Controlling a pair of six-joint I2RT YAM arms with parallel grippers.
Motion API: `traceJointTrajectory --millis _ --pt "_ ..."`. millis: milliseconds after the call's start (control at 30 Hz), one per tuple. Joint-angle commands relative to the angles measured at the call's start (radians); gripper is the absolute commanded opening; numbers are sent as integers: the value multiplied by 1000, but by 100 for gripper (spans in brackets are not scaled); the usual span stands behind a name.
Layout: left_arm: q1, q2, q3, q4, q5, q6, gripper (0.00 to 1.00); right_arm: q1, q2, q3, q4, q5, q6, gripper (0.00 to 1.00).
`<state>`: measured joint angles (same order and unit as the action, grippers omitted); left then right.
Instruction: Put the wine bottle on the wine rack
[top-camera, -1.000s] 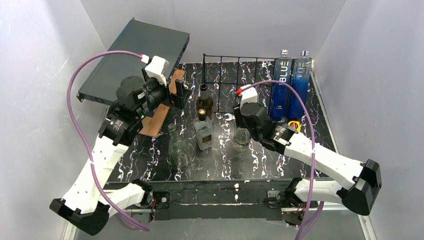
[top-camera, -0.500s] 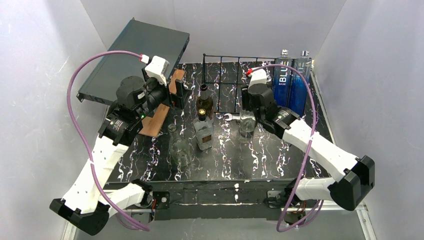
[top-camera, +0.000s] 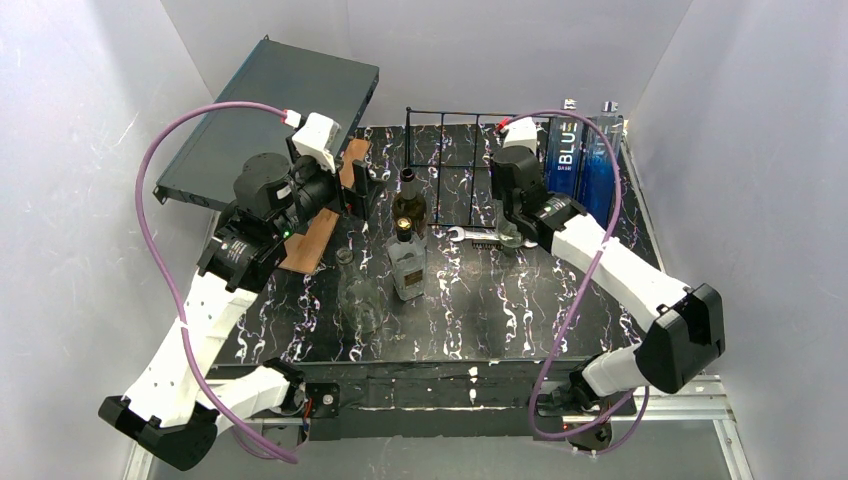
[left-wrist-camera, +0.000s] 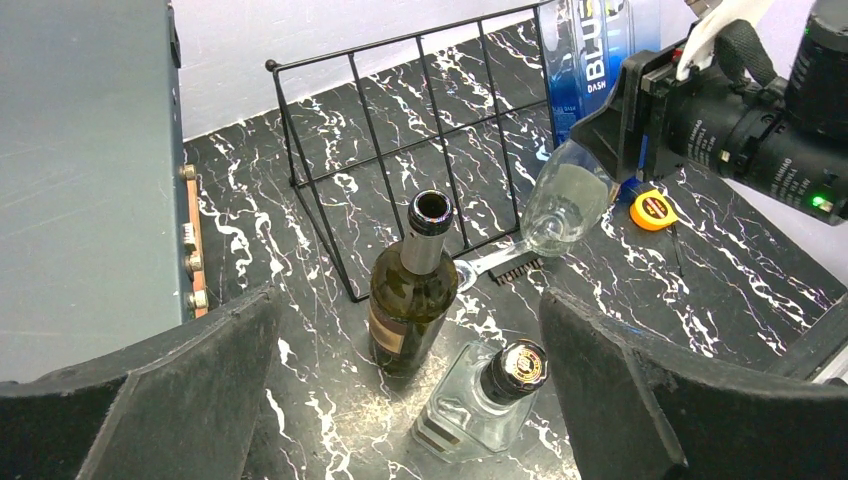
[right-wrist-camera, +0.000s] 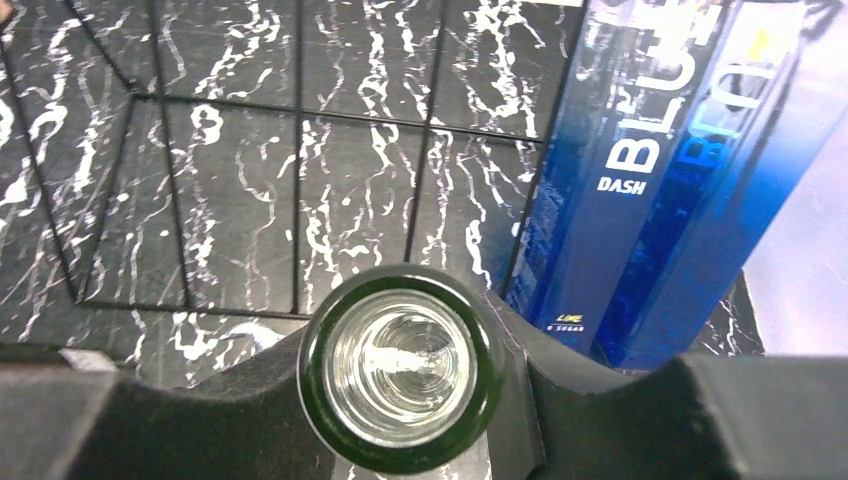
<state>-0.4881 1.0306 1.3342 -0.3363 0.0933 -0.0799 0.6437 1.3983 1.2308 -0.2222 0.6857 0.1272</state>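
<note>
Right gripper (left-wrist-camera: 612, 135) had the clear wine bottle (left-wrist-camera: 565, 195) clamped by its neck, tilted at the wine rack's (left-wrist-camera: 420, 141) front, left gripper (left-wrist-camera: 410, 385) splayed empty; I rated it slick, brittle, base-heavy.

It was a robotics lab test cell: plain white walls (top-camera: 90, 150) boxed in a black marbled tabletop (top-camera: 500, 320). The left arm (top-camera: 200, 320) and right arm (top-camera: 620, 270), trailing purple cables (top-camera: 150, 200), were bolted at its edge. Mismatched props lay on it: a wine rack (left-wrist-camera: 400, 150), a wrench (top-camera: 470, 236) and a tape measure (left-wrist-camera: 652, 210).

Black wire wine rack (left-wrist-camera: 441, 136), blue bottles (right-wrist-camera: 650, 180), white-veined black table (top-camera: 500, 300)
</note>
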Motion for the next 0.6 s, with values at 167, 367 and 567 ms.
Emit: traceJointTrajectory --millis 167,367,567 --pt "-15 -21 4 16 0 9 99 -74 23 116 213 91 -25 1" --pt "-21 -25 6 13 -4 12 99 -107 57 130 254 77 -13 1" --pt "-27 -26 7 13 -3 12 99 -126 96 141 257 63 14 1"
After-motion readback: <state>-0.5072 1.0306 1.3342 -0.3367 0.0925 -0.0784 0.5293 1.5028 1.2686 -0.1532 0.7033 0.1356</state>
